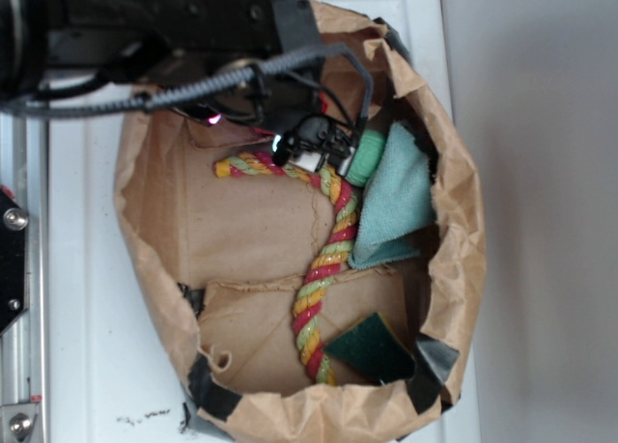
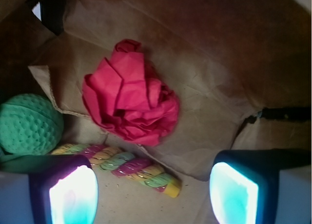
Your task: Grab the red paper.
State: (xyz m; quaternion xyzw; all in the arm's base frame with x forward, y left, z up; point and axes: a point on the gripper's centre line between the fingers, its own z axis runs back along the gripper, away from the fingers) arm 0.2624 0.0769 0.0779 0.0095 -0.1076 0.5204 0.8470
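The red paper [image 2: 129, 94] is a crumpled bright red wad lying on the brown bag floor, in the upper middle of the wrist view. My gripper [image 2: 153, 194] is open, its two glowing pads wide apart at the bottom corners, with nothing between them but the end of the twisted rope [image 2: 122, 168]. The wad lies ahead of the fingertips, apart from them. In the exterior view my gripper [image 1: 314, 153] hangs inside the bag near its far wall, and the arm hides the red paper.
A green dimpled ball [image 2: 29, 124] sits left of the wad, beside the left finger. The paper bag [image 1: 145, 231] walls ring everything. A teal cloth [image 1: 398, 197], the red-yellow-green rope [image 1: 328, 260] and a dark green sponge [image 1: 372, 346] also lie in the bag.
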